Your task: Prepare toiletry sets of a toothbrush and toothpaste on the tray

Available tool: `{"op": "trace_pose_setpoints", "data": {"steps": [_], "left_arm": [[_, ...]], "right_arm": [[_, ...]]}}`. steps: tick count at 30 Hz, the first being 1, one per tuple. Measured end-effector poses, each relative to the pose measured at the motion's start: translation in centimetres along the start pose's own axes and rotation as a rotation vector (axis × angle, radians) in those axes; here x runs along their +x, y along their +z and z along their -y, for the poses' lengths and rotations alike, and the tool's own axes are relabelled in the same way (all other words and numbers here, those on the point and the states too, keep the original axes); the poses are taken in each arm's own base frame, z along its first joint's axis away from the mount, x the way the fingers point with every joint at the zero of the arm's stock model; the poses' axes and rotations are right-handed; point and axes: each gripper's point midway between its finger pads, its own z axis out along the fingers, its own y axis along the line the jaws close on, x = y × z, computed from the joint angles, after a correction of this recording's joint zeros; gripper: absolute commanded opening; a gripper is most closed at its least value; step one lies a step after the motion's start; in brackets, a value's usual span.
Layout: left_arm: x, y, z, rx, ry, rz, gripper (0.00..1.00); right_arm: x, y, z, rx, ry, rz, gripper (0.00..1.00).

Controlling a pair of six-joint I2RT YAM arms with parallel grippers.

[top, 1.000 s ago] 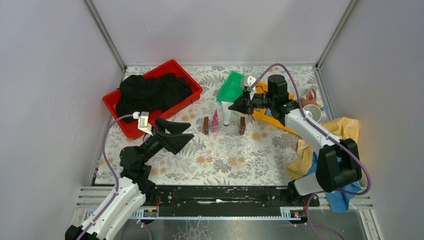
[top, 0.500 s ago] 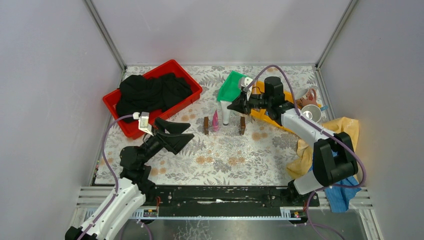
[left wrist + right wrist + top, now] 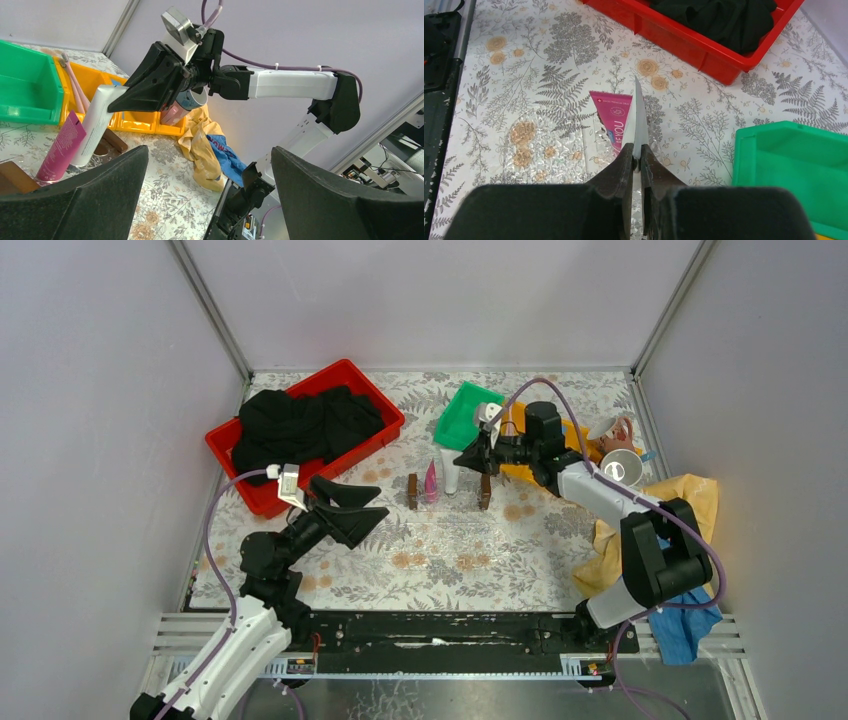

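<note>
one white toothpaste [image 3: 94, 125] pinched in right gripper [image 3: 637, 159].

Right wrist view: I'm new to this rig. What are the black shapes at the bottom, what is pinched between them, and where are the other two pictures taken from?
Those black shapes are the two fingers of the right gripper, seen by a camera on that arm's wrist. They are shut on the flat end of a white toothpaste tube, beside a magenta tube. The top view looks down from above the two arms, bolted at the near table edge; there the same grip sits mid-table, with a red bin of black cloth and a green bin farther back. The left wrist view looks across from the left gripper, whose fingers stand wide open, holding nothing.
</note>
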Motion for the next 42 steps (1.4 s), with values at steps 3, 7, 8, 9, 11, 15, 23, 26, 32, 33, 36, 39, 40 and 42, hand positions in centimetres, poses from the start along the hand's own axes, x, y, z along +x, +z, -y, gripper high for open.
{"op": "trace_pose_setpoints", "data": {"steps": [3, 7, 8, 9, 11, 15, 23, 26, 32, 33, 36, 39, 40, 42], "left_arm": [[0.0, 0.0, 0.0, -0.001, 0.000, -0.001, 1.00], [0.1, 0.0, -0.1, -0.004, -0.002, -0.003, 1.00], [0.1, 0.0, -0.1, -0.004, -0.002, -0.003, 1.00], [0.1, 0.0, -0.1, -0.004, -0.002, -0.003, 1.00], [0.1, 0.0, -0.1, -0.004, -0.002, -0.003, 1.00], [0.1, 0.0, -0.1, -0.003, 0.000, -0.002, 1.00], [0.3, -0.5, 0.0, -0.018, 0.012, -0.013, 1.00], [0.2, -0.6, 0.0, -0.029, 0.013, -0.014, 1.00], [0.2, -0.8, -0.5, -0.083, -0.009, -0.026, 1.00], [0.2, -0.8, -0.5, -0.088, -0.011, -0.024, 1.00], [-0.3, -1.0, -0.3, -0.100, -0.012, 0.000, 1.00], [-0.9, -1.4, -0.1, -0.115, -0.018, 0.036, 1.00], [-1.1, -1.5, -0.1, -0.118, -0.017, 0.045, 1.00], [-1.6, -1.8, 0.2, -0.119, -0.008, 0.073, 1.00]], "right_arm": [[0.8, 0.4, 0.0, 0.005, 0.005, -0.010, 0.11], [2.1, 0.9, -0.2, 0.008, 0.018, -0.025, 0.17], [2.4, 1.0, -0.2, 0.011, 0.020, -0.029, 0.23], [2.7, 1.0, -0.2, 0.013, 0.024, -0.034, 0.29], [3.0, 1.1, -0.3, 0.012, 0.029, -0.037, 0.43], [3.3, 1.0, -0.5, 0.016, 0.028, -0.038, 0.68], [-1.5, -1.6, -0.9, 0.052, 0.006, -0.029, 0.81], [-3.8, -3.6, -0.6, 0.075, 0.006, -0.018, 0.83], [-4.6, -8.2, 0.4, 0.159, 0.117, -0.066, 0.85], [-4.3, -8.8, 0.4, 0.171, 0.140, -0.078, 0.86], [-3.2, -10.4, 0.4, 0.214, 0.224, -0.114, 0.87], [-2.9, -11.8, 0.7, 0.256, 0.285, -0.112, 0.87], [-2.9, -12.2, 0.9, 0.273, 0.303, -0.107, 0.87], [-2.9, -13.0, 1.3, 0.301, 0.329, -0.097, 0.87]]}}
